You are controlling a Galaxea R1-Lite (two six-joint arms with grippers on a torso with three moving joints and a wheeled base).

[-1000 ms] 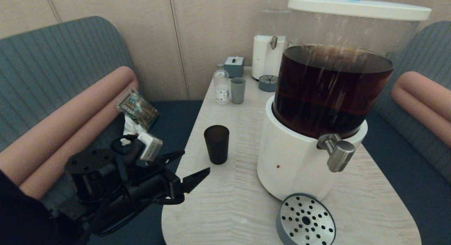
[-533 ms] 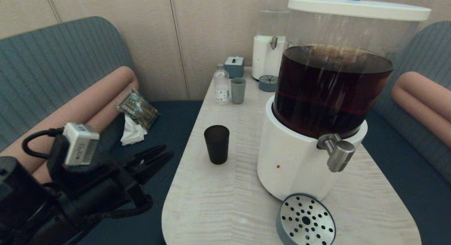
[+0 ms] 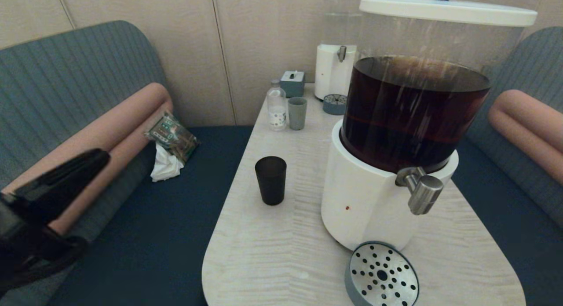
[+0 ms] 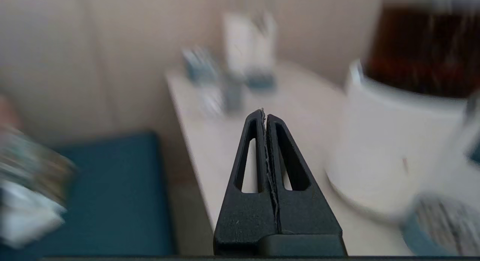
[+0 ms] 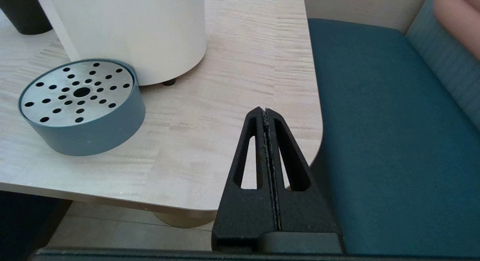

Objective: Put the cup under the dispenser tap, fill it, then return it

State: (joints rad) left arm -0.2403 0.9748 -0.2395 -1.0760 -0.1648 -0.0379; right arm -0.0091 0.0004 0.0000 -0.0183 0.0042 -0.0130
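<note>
On table (image 3: 281, 253): cup (image 3: 270, 180) upright, well apart from left tool (image 3: 94, 158), fingers pressed together, empty.

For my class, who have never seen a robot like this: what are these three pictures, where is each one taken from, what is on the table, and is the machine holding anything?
This is a robot with two arms, each ending in black jaws. One picture looks down from its head; the other two come from cameras on each wrist, behind the jaws.

On the pale wooden table stand the dark cup, a big white-based dispenser of brown liquid with its steel tap, and a round perforated drip tray under the tap. Farther back are a grey-blue cup, a small bottle and a second dispenser.

The left gripper is off the table's left side, over the bench; the right gripper is near the table's right corner. Both have jaws shut and hold nothing.
</note>
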